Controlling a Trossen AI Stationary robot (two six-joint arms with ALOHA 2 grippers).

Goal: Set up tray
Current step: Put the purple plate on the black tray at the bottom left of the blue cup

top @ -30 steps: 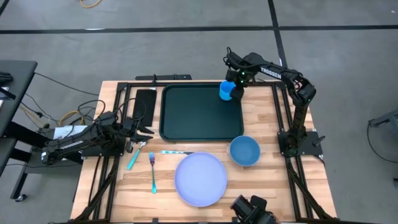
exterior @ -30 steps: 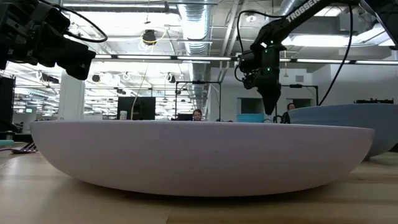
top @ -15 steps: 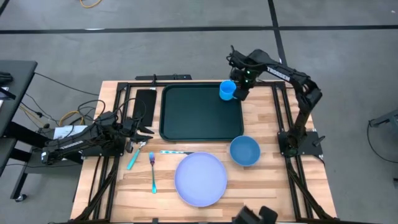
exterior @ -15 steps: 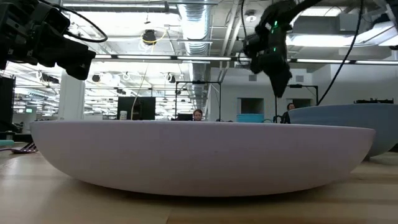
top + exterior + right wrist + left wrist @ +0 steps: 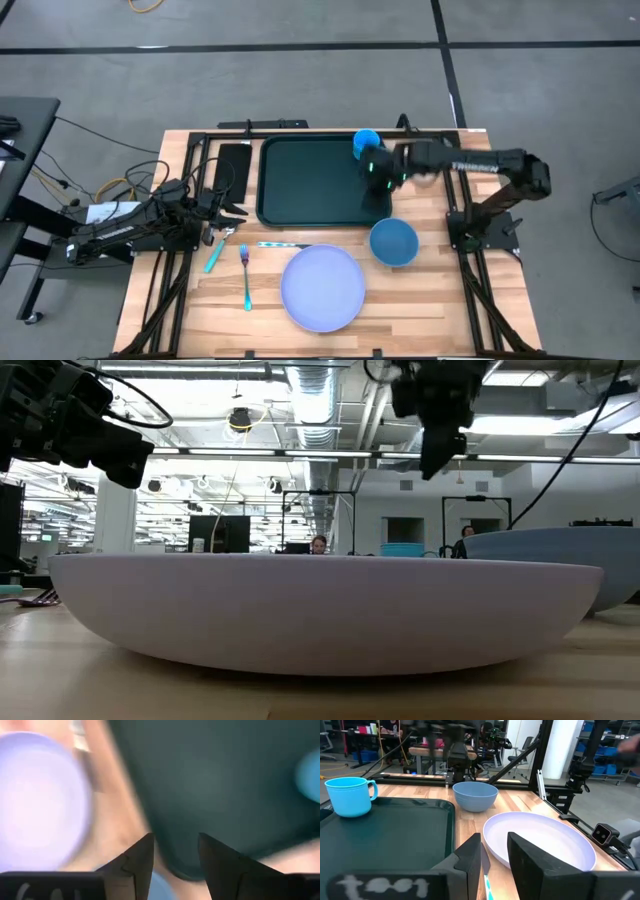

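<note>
The dark green tray (image 5: 315,185) lies flat on the far middle of the table. A light blue mug (image 5: 366,142) stands in its far right corner, also in the left wrist view (image 5: 347,796). My right gripper (image 5: 378,176) hovers open above the tray's right part, near of the mug, pointing down and holding nothing; its wrist view looks down on the tray (image 5: 220,785). My left gripper (image 5: 226,210) waits open at the table's left, left of the tray. A lavender plate (image 5: 322,287) and a blue bowl (image 5: 393,242) sit on the wood, near of the tray.
A teal fork (image 5: 244,276), a second teal utensil (image 5: 214,256) and a thin knife (image 5: 283,245) lie on the wood left of the plate. A small black rectangle (image 5: 232,168) lies left of the tray. Black frame rails run along the table's sides.
My right gripper has drawn away from the mug, rising and swinging from the tray's far right corner toward the near edge, over the tray's right part. The mug has stayed where it stood in the corner.
</note>
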